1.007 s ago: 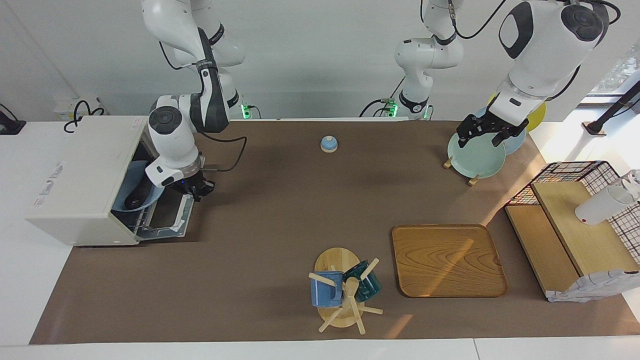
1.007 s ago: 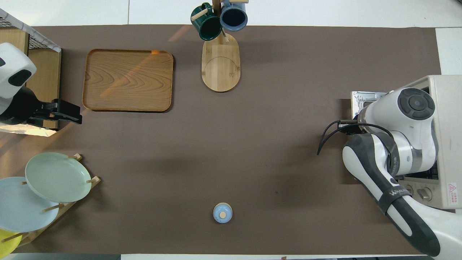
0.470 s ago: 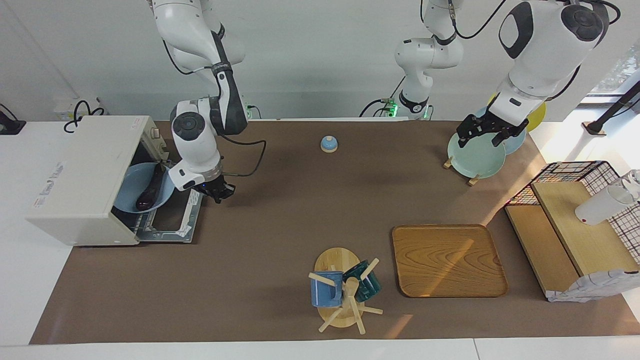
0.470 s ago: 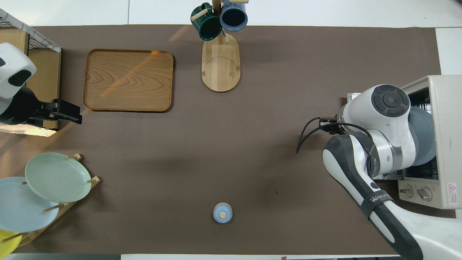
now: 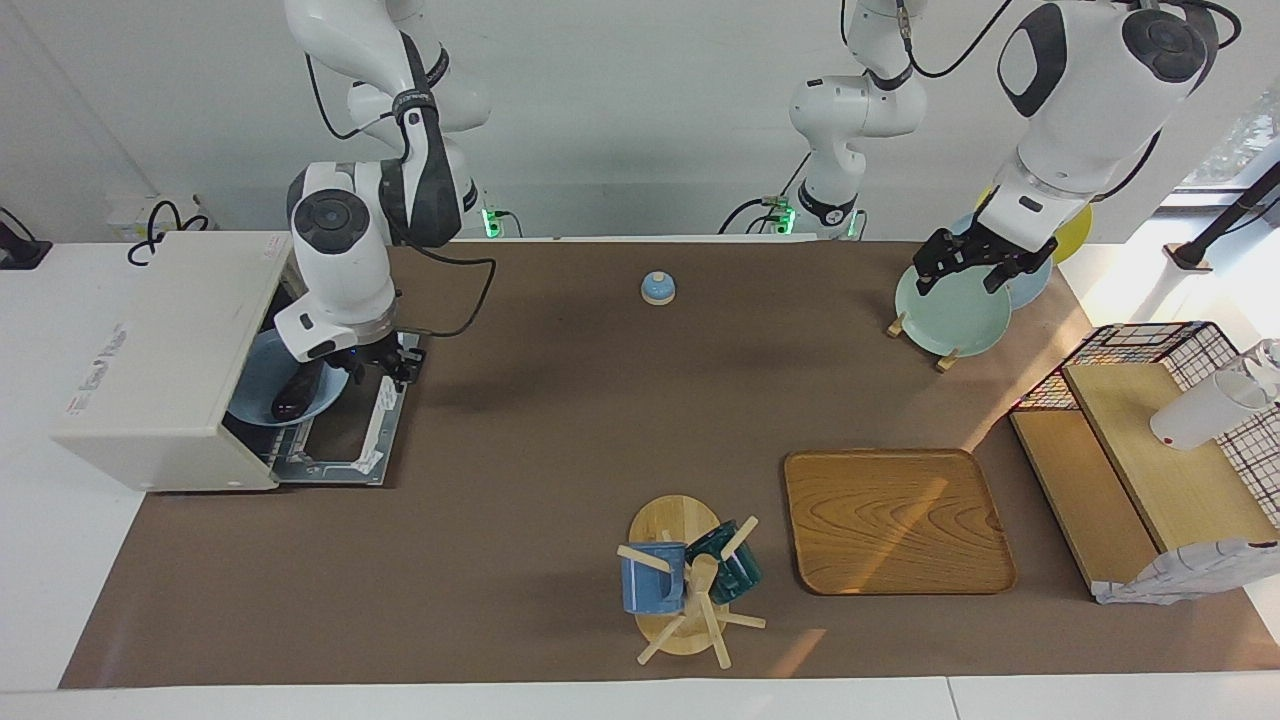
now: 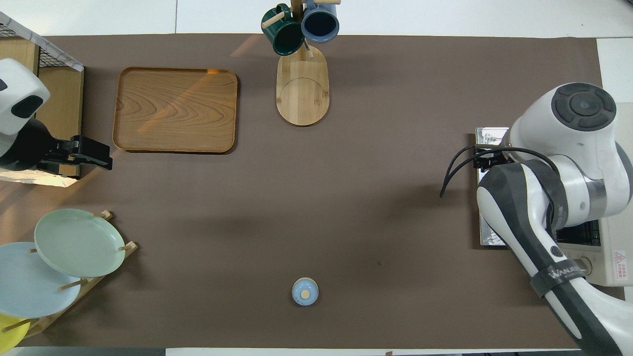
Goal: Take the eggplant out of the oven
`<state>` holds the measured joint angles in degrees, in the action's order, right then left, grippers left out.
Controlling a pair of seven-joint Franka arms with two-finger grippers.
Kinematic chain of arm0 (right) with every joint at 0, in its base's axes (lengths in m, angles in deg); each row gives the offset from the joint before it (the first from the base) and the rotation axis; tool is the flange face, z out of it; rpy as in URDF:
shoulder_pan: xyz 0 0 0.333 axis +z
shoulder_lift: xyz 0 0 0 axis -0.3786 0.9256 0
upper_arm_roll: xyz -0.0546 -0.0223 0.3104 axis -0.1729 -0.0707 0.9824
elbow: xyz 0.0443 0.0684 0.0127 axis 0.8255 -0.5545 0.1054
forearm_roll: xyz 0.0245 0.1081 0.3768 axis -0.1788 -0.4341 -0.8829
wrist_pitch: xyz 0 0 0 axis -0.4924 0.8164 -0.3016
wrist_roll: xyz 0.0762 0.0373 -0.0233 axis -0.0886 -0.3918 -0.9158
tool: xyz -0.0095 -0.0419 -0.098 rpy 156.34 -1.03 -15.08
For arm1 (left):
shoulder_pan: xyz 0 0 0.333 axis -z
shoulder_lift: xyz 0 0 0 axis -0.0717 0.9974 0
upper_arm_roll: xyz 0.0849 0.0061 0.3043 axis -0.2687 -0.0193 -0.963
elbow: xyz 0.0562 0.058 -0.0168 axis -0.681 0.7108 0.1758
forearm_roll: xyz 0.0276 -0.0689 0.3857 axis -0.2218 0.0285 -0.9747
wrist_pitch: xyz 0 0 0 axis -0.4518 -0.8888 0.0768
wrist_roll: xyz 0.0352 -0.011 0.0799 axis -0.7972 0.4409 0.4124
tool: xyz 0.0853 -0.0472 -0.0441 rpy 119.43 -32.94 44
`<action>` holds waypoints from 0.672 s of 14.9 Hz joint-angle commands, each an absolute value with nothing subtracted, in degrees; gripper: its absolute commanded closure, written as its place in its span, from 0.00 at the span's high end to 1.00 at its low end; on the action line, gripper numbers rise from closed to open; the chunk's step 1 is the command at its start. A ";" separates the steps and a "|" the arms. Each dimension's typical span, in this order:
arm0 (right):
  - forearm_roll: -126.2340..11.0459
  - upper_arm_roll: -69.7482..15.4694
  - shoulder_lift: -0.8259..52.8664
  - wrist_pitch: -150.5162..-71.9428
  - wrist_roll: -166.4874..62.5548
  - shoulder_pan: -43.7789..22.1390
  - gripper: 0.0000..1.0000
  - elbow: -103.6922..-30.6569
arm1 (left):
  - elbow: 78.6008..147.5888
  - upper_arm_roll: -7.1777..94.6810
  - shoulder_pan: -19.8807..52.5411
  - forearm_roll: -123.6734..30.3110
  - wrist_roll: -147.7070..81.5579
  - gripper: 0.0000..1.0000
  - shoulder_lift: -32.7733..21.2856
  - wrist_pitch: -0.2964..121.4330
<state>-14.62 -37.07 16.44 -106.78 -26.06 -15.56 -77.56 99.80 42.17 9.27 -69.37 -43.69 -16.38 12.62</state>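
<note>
One cream-white boxy toaster oven (image 5: 165, 355) stands at the right arm's end of the table, its door (image 5: 345, 440) folded down flat onto the brown mat. Inside rests one blue round plate (image 5: 262, 385) carrying one slender dark purple eggplant (image 5: 292, 397), its tip at the plate's 6 o'clock rim, toward the oven's mouth.

The right gripper (image 5: 375, 368) hangs over the lowered door, just beside the plate's 3 o'clock edge; whether its fingers are parted I cannot tell, and nothing is in them. The left gripper (image 5: 968, 262) waits with fingers spread, released, near one pale green plate (image 5: 950, 318) in the wooden rack.

Two mugs hang on one wooden mug tree (image 5: 680, 585); one wooden tray (image 5: 895, 520) lies beside it. One small blue bell (image 5: 657, 288) sits near the robots. The mat's middle lies open between oven and tray.
</note>
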 commanded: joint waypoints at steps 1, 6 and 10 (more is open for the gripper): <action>-13.73 -36.63 15.34 -106.83 -29.37 -18.72 0.59 -79.52 | 100.58 42.66 8.60 -69.27 -43.60 1.00 -17.21 12.80; -13.73 -36.63 14.28 -111.13 -32.37 -21.28 0.55 -83.39 | 100.58 42.66 8.60 -69.27 -43.60 1.00 -17.21 12.80; -13.73 -36.63 14.20 -112.72 -32.37 -21.45 0.49 -84.53 | 100.58 42.66 8.60 -69.27 -43.60 1.00 -17.21 12.80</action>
